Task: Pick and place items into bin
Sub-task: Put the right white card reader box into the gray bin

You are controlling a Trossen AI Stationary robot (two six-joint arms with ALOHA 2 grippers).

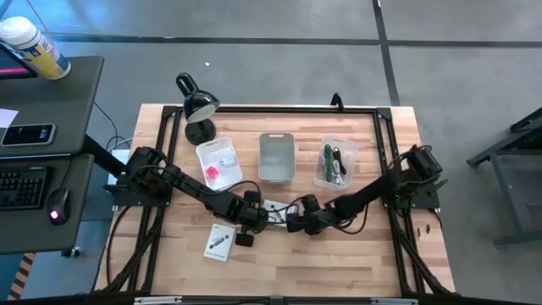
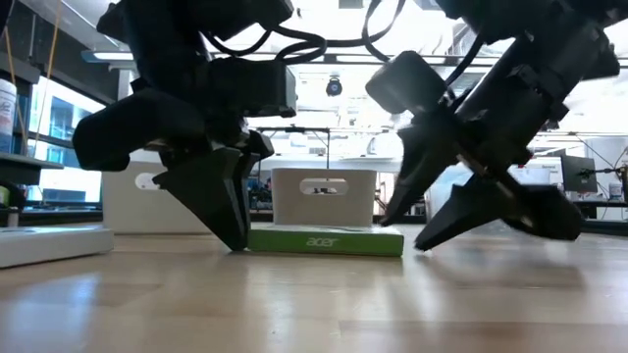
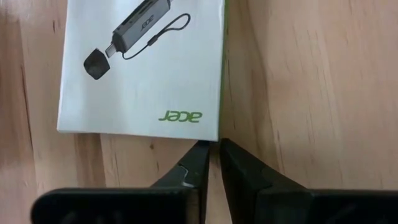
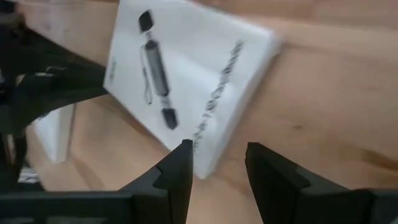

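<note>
I am seeing two white flat packets (image 1: 273, 206) (image 1: 219, 242) on the table (image 1: 339, 263) and three bins: pink cube (image 1: 212, 173) in one, cords (image 1: 332, 163) in another, the middle bin (image 1: 276, 158) bare. My left gripper (image 3: 211, 147) is nearly closed, tips touching the nearer packet's corner, grasping nothing; my right gripper (image 4: 217, 152) is hanging released over it.

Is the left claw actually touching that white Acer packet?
Cannot tell. In the left wrist view the left gripper has its nearly shut fingertips at the white packet's edge; neither contact nor gap shows plainly.
</note>
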